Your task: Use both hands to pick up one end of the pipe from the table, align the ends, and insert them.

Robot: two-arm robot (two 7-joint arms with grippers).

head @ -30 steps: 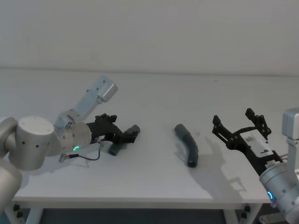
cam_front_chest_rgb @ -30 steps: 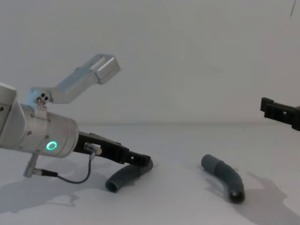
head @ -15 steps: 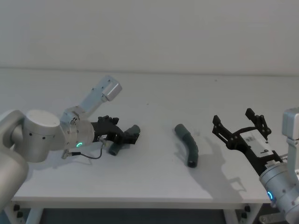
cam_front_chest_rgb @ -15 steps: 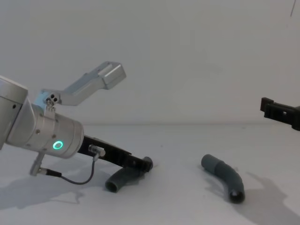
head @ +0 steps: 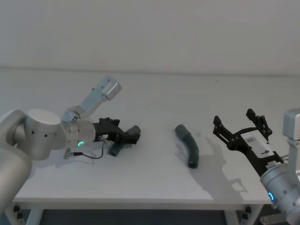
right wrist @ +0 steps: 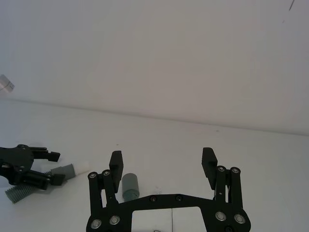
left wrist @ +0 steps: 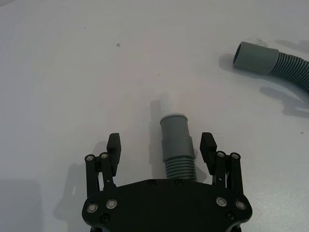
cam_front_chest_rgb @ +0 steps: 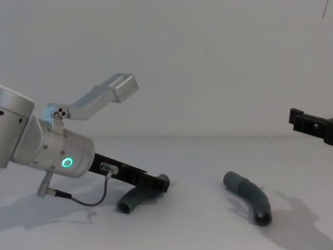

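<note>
Two dark grey pipe pieces lie on the white table [head: 150, 183]. My left gripper [head: 130, 136] stands open low over the left pipe piece [head: 117, 147], one finger on each side. In the left wrist view its fingertips [left wrist: 113, 144] flank the piece's sleeved end [left wrist: 176, 140] with a gap on both sides, and the gripper [left wrist: 161, 145] holds nothing. The right pipe piece [head: 189, 145] lies curved at mid-table, also visible from the chest [cam_front_chest_rgb: 250, 195]. My right gripper [head: 233, 117] hovers open to the right of it, apart from it, and its jaws [right wrist: 162, 155] are empty.
A thin black cable [head: 89, 157] loops from the left wrist to its gripper. The table's front edge [head: 140, 202] runs close below both arms. A plain white wall [head: 150, 37] stands behind.
The left arm's wrist has shifted a little to the right and slightly down, tilting the open gripper lower along the left pipe piece. The right arm and both pipe pieces have not moved.
</note>
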